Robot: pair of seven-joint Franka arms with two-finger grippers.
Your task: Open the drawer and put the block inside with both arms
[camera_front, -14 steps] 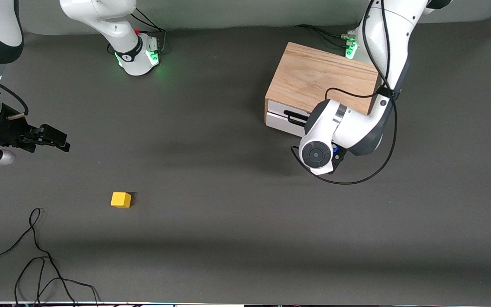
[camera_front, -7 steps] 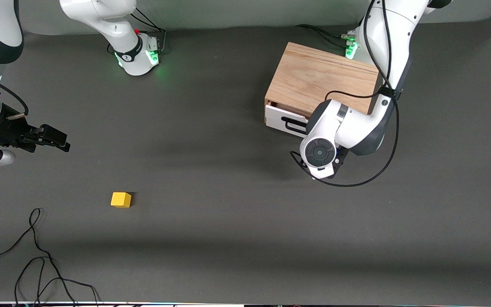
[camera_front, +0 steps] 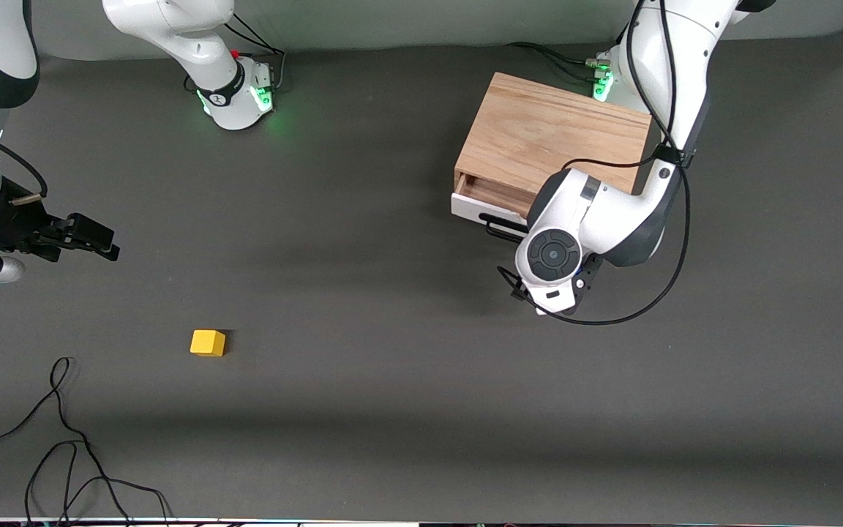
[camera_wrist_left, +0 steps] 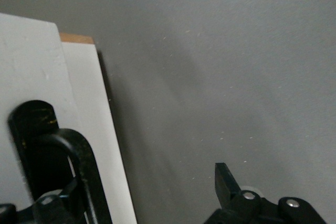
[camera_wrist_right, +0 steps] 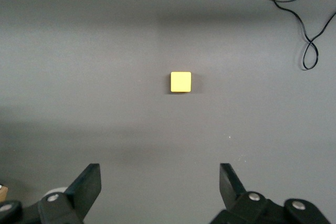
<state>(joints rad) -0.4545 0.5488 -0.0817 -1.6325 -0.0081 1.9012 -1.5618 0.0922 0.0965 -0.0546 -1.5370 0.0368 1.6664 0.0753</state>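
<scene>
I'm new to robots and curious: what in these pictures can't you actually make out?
- Left gripper, front view: hidden under its own wrist.
- Drawer inside, front view: mostly covered by the wooden box and the left arm.
- Handle, left wrist view: cut off by the picture's edge.
- Right gripper, right wrist view: only its open fingers show.

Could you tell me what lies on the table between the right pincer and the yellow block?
Nothing: the right wrist view shows only bare grey table between the open right pincer and the block.
</scene>
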